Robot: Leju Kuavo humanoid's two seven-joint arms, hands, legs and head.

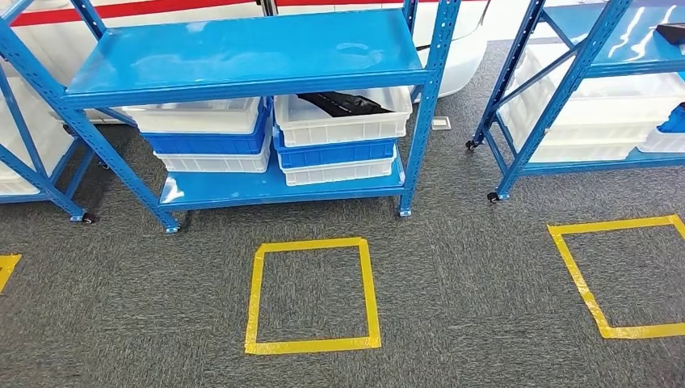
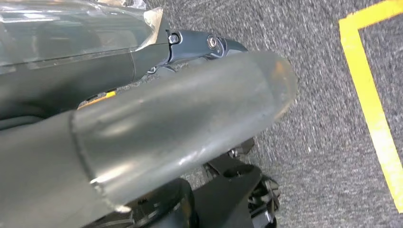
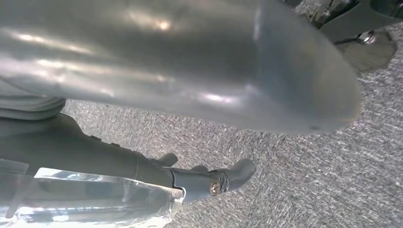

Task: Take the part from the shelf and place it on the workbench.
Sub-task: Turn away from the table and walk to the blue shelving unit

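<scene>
**Black part waits in a shelf bin, both arms hanging low**

Black and long, the part (image 1: pixel 343 103) lies in the upper white bin (image 1: pixel 343 121) on the right side of the blue shelf's (image 1: pixel 242 48) lower level, under the top board. Its long axis runs roughly left to right across the bin, slightly slanted. That bin sits on a blue bin and another white one; a similar stack stands just beside it to the left. A yellow tape square (image 1: pixel 313 295) marks the grey carpet in front of the shelf.

Both wrist views look down at carpet. The left hand (image 2: pixel 157 137) and right hand (image 3: pixel 190 61) each appear as a grey blur close to the lens, so whether their fingers are spread or curled cannot be told; nothing is visibly held. The part lies ahead and well apart from both, slightly right of centre, so the right arm seems marginally nearer.
</scene>
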